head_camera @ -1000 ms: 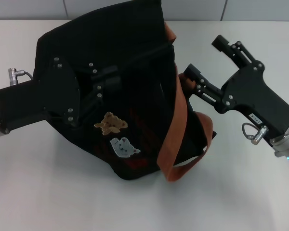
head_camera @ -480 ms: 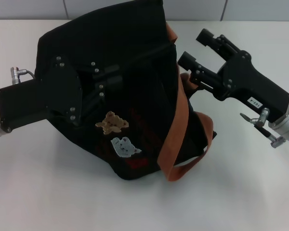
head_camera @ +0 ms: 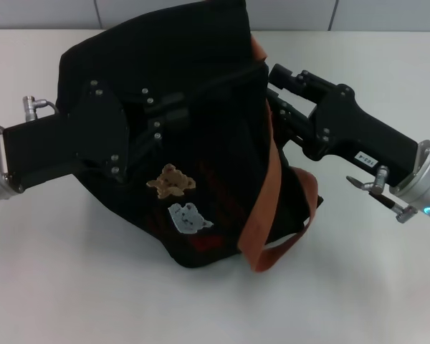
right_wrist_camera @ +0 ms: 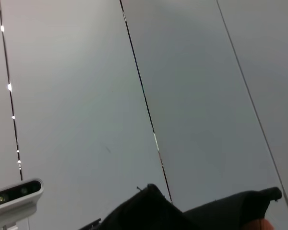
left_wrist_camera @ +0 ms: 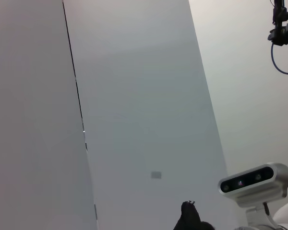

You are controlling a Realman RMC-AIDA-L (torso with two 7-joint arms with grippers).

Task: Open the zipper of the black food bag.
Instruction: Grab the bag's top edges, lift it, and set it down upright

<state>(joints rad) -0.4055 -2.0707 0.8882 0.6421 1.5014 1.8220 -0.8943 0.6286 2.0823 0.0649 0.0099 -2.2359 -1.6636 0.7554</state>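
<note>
The black food bag (head_camera: 193,136) lies tipped on its side on the white table (head_camera: 72,287), its 2 bear patches (head_camera: 179,197) face up and 1 orange-brown strap handle (head_camera: 261,208) looping down over its right side. The left gripper (head_camera: 168,122) reaches in from the left and rests on the upper face of the bag; black fingers against black fabric, nearly shut and pinching cloth. It reads as the holding arm, bracing the bag. The right gripper (head_camera: 276,89) comes in from the right at the bag's upper right edge, just beside the strap; its 2 fingers (head_camera: 290,79) stand slightly apart, with no tab visible between them. The zipper (head_camera: 222,79) shows only as a faint line running across the bag's upper face toward the right gripper; its silver pull is not visible from the head view. Both wrist views look up at wall panels and only catch a sliver of black fabric, so they add nothing on contact. Judgement: the step in hand is the approach to the pull, with the zipper not yet visibly opened. The next move calls for the right fingers to locate and close on the small pull, then draw it along the track while the left gripper keeps the soft bag from sliding or bunching.
</note>
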